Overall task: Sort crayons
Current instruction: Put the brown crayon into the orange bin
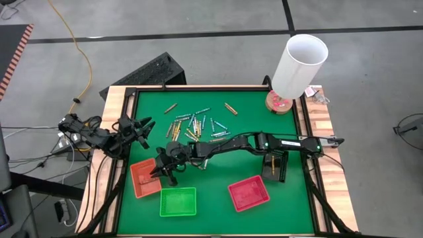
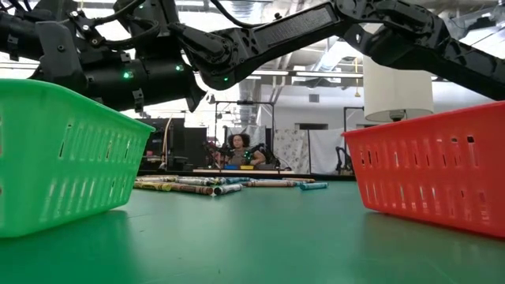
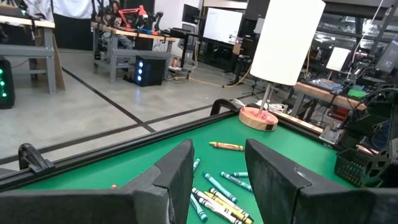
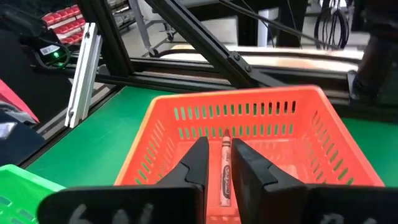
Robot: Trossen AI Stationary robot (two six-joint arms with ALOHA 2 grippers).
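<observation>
a thin reddish-brown crayon [image 4: 226, 171] lies in the orange slotted plastic tray [image 4: 161, 132], showing between the slightly parted fingers of the right gripper [image 4: 219, 163] hovering above. more loose crayons [image 1: 193, 125] litter the green mat's far half. the left gripper [image 1: 141, 131] waits nearby, fingers apart, empty.

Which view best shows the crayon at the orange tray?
The right wrist view: the reddish crayon lies between the right gripper's parted jaws, over the orange tray. In the high view it shows only faintly. The low and left wrist views miss it.
</observation>
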